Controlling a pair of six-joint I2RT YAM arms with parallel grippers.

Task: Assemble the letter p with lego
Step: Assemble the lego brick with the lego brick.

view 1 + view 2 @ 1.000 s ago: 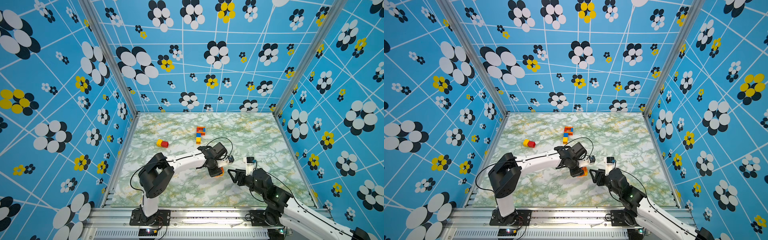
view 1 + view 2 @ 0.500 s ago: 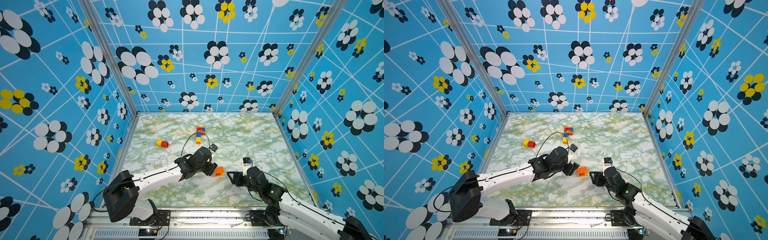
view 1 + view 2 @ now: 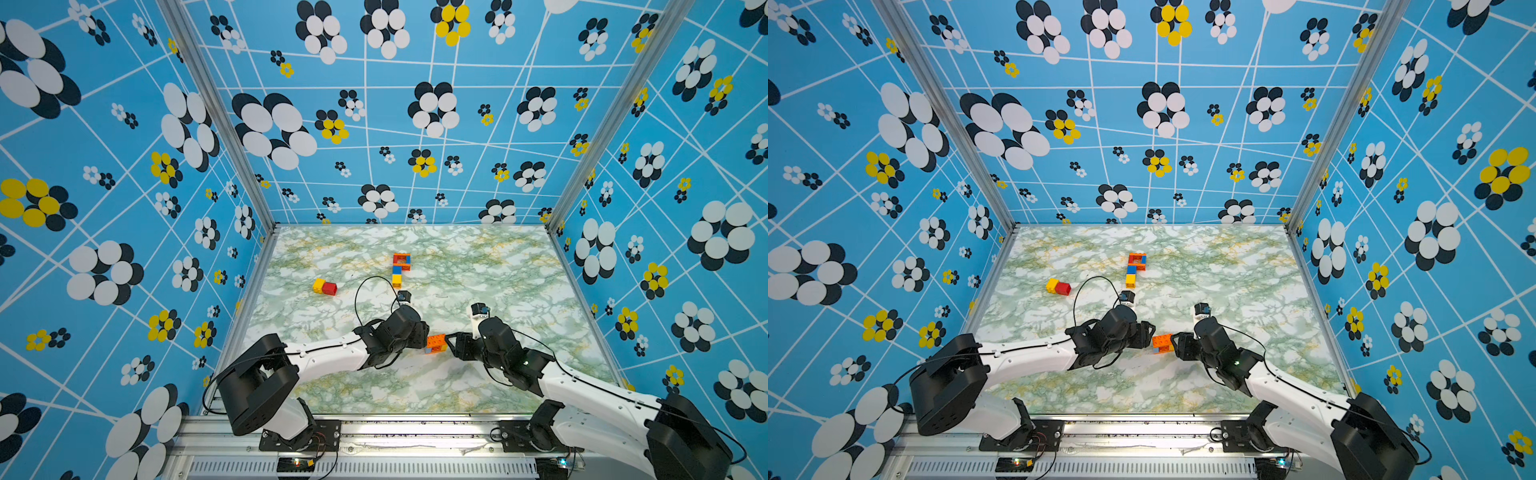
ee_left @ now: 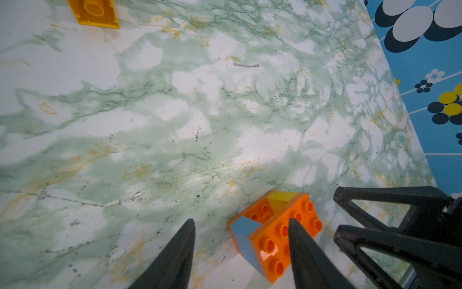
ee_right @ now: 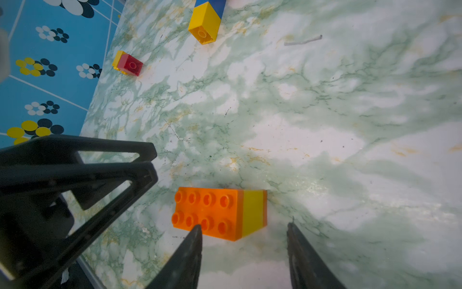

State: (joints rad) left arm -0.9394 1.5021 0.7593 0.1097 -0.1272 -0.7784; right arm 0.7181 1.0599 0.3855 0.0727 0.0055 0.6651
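left hand [image 4: 241, 221] and right hand [image 5: 244, 225] spread, flanking orange lego block [image 3: 435, 343], pinching nothing. looks like pickup step; next, close squarely on it.

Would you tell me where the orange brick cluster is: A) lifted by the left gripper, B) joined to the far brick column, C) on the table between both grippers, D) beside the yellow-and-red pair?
C: the orange brick cluster rests on the table between the left gripper and the right gripper.
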